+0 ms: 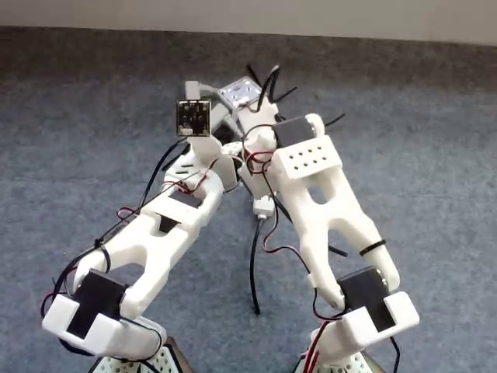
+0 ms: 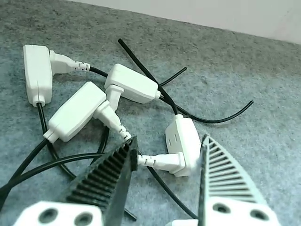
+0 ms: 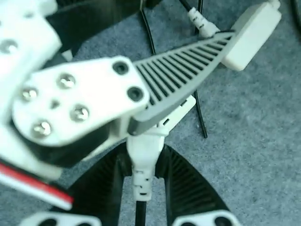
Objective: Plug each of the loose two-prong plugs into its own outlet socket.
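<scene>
Two-prong plug [image 3: 145, 150], white moulded plastic: clamped by its cord end in right gripper [image 3: 142, 162], prongs hidden. Left gripper [image 2: 169, 140] gapes astride white slotted socket [image 2: 182, 141] on grey carpet [image 2: 263, 94]. Judged step: mating. Next: grip socket, align prongs.

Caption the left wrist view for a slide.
Left gripper open, fingertips flanking a white two-slot socket on grey carpet, other white connectors and black cords beyond.

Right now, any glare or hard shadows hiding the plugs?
High view: soft even light, no glare on the grey mat. Left wrist view: only faint shadows under the white socket, its slots visible. Right wrist view: no glare on the connector in the right gripper.
</scene>
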Available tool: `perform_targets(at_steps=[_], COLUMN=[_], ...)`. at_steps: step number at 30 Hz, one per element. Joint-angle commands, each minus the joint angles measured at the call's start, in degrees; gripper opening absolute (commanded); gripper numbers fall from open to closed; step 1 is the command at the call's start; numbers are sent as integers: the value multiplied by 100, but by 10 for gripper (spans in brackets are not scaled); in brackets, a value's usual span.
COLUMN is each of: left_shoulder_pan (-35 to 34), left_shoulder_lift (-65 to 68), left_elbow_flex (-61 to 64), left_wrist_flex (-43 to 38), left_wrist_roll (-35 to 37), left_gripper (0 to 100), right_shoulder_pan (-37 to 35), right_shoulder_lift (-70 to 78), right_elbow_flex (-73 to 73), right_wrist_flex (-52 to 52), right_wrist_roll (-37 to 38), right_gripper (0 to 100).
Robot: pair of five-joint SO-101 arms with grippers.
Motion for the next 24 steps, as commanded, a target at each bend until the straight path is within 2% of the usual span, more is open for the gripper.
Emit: perform_targets(at_steps=[1,4,24], left_shoulder_pan=[136,154,259], left_shoulder_lift=[-48,-40,-31], left_elbow_flex=[-22,-22,-13], left_wrist_flex=[-123,-123,-97], left_wrist_roll=[-26,-26,-44], left_gripper=[228,228,228], right_shoulder_pan=[-31,-40,-40], right_shoulder_lift=[-277,-488,-1376], right_elbow_flex=[-347,-356,-295], right_wrist_flex=[22,-4,31], right_wrist_roll=[-114,-308,-343], right_gripper=[15,15,15])
